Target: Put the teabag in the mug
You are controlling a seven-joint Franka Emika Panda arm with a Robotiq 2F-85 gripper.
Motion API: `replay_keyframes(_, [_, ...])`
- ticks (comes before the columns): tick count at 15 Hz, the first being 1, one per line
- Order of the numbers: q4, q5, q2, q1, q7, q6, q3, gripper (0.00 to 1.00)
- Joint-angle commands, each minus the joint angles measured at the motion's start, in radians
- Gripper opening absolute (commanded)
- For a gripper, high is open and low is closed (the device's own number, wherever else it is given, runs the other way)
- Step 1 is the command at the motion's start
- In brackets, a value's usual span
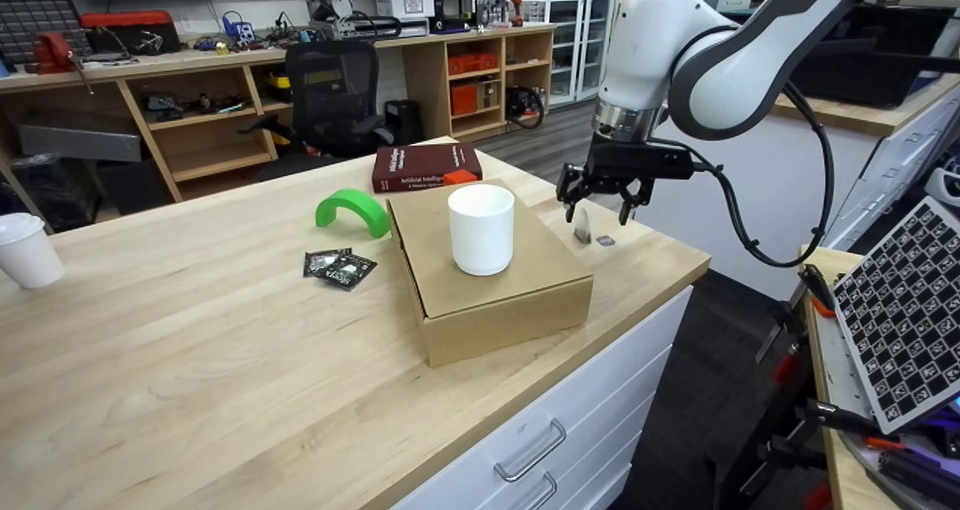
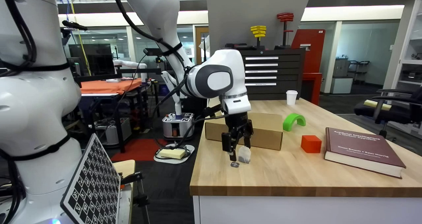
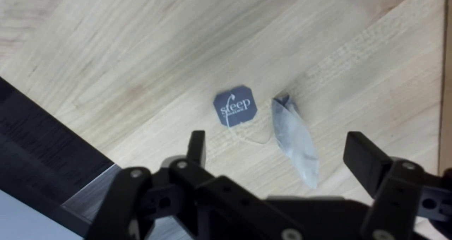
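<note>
The teabag [image 3: 296,144] is a small pale pouch standing on the wooden table, joined by a string to a dark square tag [image 3: 235,106] lying flat. The teabag also shows in both exterior views [image 1: 583,229] [image 2: 244,154]. My gripper [image 3: 275,136] is open, with nothing between its fingers; it points down just above the teabag, which lies between the two fingers in the wrist view. The gripper also shows in both exterior views [image 1: 597,214] [image 2: 240,151]. The plain white mug [image 1: 482,229] stands upright on a cardboard box [image 1: 517,322]; elsewhere the mug is hidden or out of view.
The box also shows beside the gripper in an exterior view [image 2: 267,133]. A red block [image 2: 311,144], a maroon book [image 2: 359,145] and a green arch [image 1: 352,199] stand around it. Dark packets [image 1: 346,272] and a white paper cup [image 1: 30,251] are further off. The table edge is near the teabag.
</note>
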Motion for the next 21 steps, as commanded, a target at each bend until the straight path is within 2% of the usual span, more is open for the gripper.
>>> replay_keyframes(1, [0.054,0.051,0.046,0.056,-0.022,-0.054,-0.042,1.00])
replay_keyframes(2, [0.062,0.056,0.054,0.064,-0.022,-0.057,-0.048,1.00])
replay_keyframes(3, [0.068,0.061,0.061,0.071,-0.024,-0.055,-0.054,0.75])
replay_keyframes(5, [0.080,0.072,0.070,0.082,-0.031,-0.061,-0.061,0.67])
replay_keyframes(14, [0.088,0.084,0.074,0.097,-0.058,-0.096,-0.079,0.07])
replay_keyframes(15, [0.086,0.085,0.071,0.096,-0.059,-0.103,-0.079,0.03])
replay_keyframes(17, [0.081,0.076,0.063,0.098,-0.056,-0.110,-0.083,0.00])
replay_keyframes(21, [0.078,0.044,0.003,0.121,-0.046,-0.143,-0.073,0.03])
